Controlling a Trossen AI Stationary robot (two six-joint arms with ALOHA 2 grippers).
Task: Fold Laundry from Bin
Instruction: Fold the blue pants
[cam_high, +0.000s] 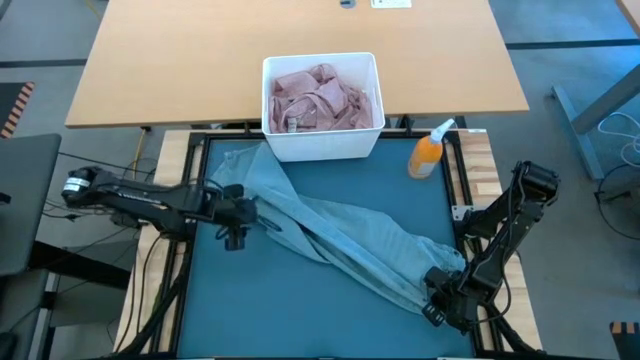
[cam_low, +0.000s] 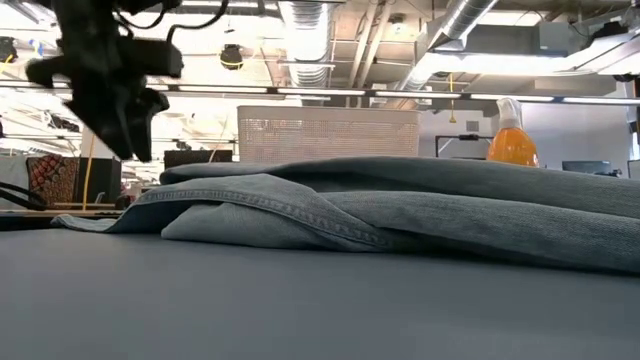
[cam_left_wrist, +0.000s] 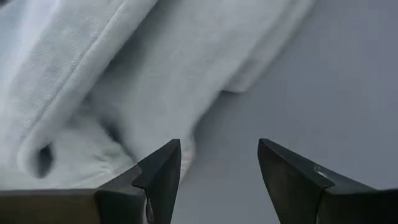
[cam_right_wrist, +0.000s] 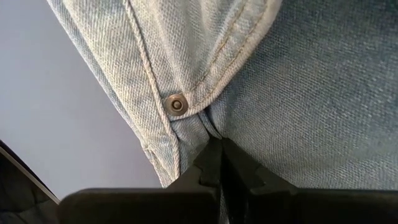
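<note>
While barely started: one pair of light denim jeans out, lying crumpled diagonally across teal mat on bench, unfolded. White ribbed plastic bin at mat's far edge, holding soft pink shirt pile (more left to fold). Left claw open, empty, above jeans' edge. Right claw pinched shut on jeans' seamed edge near a metal rivet.

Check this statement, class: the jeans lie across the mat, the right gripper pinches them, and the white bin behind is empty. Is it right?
Not quite. The high view shows the bin holds pink cloth. The rest stands: the jeans lie across the mat, and the right gripper is shut on them.
</note>
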